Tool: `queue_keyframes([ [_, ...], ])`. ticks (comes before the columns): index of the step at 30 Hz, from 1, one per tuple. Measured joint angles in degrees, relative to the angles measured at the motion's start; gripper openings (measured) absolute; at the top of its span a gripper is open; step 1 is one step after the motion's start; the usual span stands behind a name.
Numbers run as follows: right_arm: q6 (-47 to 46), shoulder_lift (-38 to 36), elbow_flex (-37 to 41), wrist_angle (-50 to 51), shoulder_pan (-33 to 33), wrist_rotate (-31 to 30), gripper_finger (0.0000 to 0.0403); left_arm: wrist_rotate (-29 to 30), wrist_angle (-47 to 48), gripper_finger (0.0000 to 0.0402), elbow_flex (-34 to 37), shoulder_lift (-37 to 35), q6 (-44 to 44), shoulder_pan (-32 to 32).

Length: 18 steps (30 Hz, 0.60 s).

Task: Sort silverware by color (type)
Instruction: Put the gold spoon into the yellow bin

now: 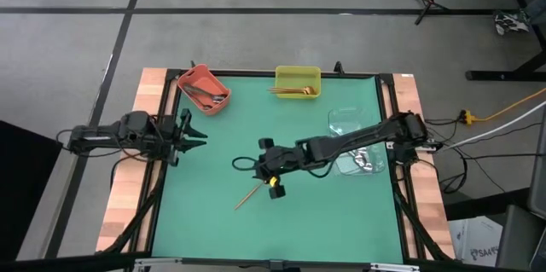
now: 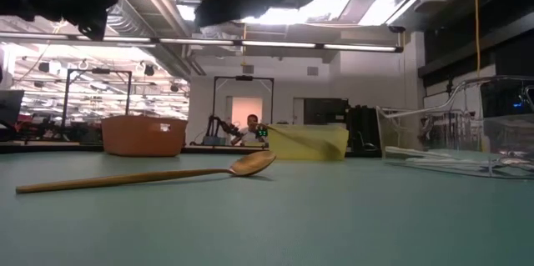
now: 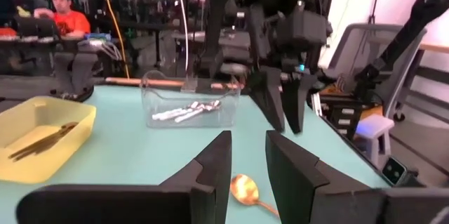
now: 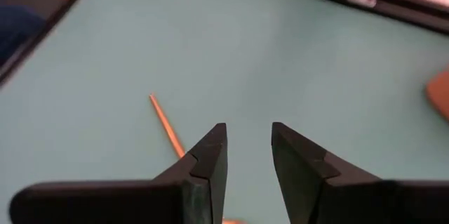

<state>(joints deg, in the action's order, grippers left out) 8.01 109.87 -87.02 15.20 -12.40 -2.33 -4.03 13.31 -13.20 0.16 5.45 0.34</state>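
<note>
- Orange bin: dark spoons.
- Yellow bin: gold spoons.
- Clear bin: silver spoons.
- Loose gold spoon on mat under right gripper, parted, empty.
- Left gripper parted, empty.

Gold spoon alone on the green mat
Right gripper hovers just above-right of it, centre frame; left gripper waits mid-left.

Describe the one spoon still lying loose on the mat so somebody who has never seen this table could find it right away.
Start at the green mat and go to the right gripper near its middle. Just below it, toward the mat's front edge, lies the gold spoon, slanted, with its bowl up by the gripper. It is the only spoon lying on the bare mat; all the others sit in the red bin, yellow bin and clear bin.
</note>
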Motion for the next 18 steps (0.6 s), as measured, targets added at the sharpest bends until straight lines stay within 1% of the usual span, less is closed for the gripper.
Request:
queue_keyframes([
  [11,0.39,4.18,-0.02,1.47,0.0,0.46,0.0104,0.29,-17.21,0.0082,12.74,-0.01,-1.56,0.0],
  [14,2.39,5.34,-0.02,1.71,0.0,0.77,0.0104,1.62,-17.38,0.0082,12.75,0.19,-2.75,0.01],
  [18,3.55,7.4,-0.02,1.4,0.07,3.13,0.0104,3.8,-17.38,0.0082,12.78,0.17,-4.55,0.0],
])
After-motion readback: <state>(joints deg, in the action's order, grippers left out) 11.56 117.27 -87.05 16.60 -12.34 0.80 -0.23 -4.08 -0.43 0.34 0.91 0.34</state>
